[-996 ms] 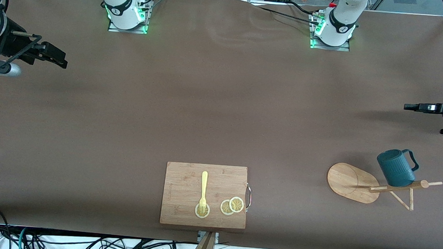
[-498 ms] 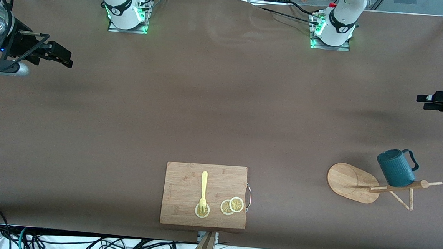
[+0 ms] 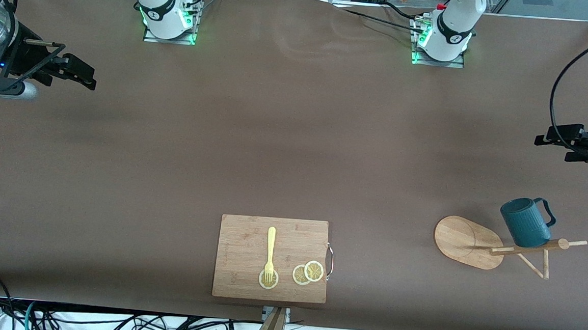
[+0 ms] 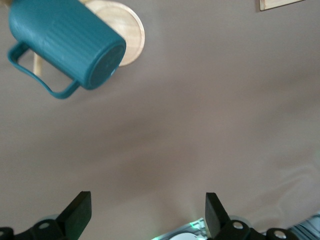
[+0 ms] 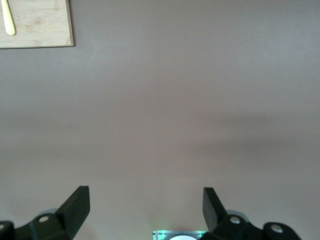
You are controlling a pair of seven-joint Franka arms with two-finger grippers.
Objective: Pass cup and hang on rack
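Front view: cup (image 3: 525, 221) hangs on rack (image 3: 465, 241) peg near the tabletop corner at left arm's end, body tilted, handle (image 3: 547, 211) up and outward. Rack pole leans twd that table end. Left gripper (image 3: 555, 144) over tabletop just beside cup, wide open, empty. Right gripper (image 3: 77, 74) well apart at its own tabletop edge, wide open, waiting. Left is nearer arm. Task looks done.

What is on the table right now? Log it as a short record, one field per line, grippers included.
cup: teal ribbed cup, hanging on the rack
rack: wooden rack, oval base on the table toward the left arm's end
cutting board: wooden cutting board near the front edge, at mid-table
on the board: yellow fork and three lemon slices
left gripper: left gripper open, empty, over bare table near the rack
right gripper: right gripper open, empty, over the right arm's end
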